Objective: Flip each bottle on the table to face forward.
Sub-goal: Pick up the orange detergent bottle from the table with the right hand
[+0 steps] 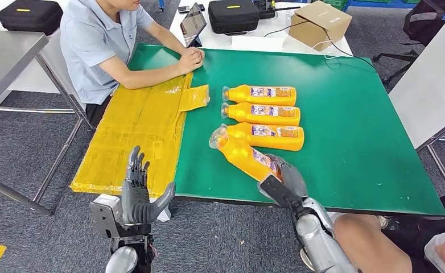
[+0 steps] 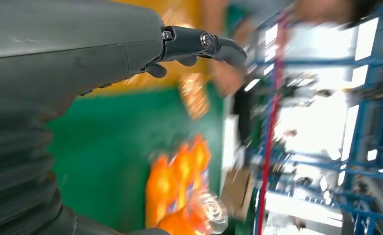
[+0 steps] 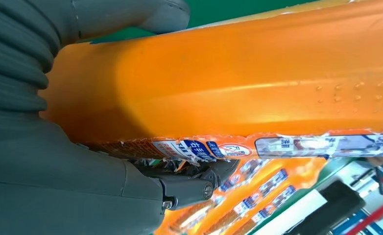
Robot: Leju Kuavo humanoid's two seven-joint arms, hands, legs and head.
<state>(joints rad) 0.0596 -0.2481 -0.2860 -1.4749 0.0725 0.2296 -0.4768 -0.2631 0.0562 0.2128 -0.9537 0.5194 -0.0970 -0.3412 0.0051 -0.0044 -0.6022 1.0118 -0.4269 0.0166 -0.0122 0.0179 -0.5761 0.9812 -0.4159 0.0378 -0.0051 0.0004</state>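
Item, nearest: right hand (image 1: pixel 284 181) at 5 o'clock, clasping the base of the angled bottle (image 1: pixel 247 156), presumably to turn its label up. Left hand (image 1: pixel 137 190) at 7 o'clock, off the worktop (image 1: pixel 357 131), fingers spread, holding nothing. Beyond: three bottles (image 1: pixel 263 114) ranked label-up, likely finished. Farthest: seated person (image 1: pixel 103 42).

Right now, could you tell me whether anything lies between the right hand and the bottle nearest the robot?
Nothing does: the right hand already grips the base of the angled bottle. That bottle's clear cap end lies close against the neighbouring bottle in the row; whether they touch is unclear.
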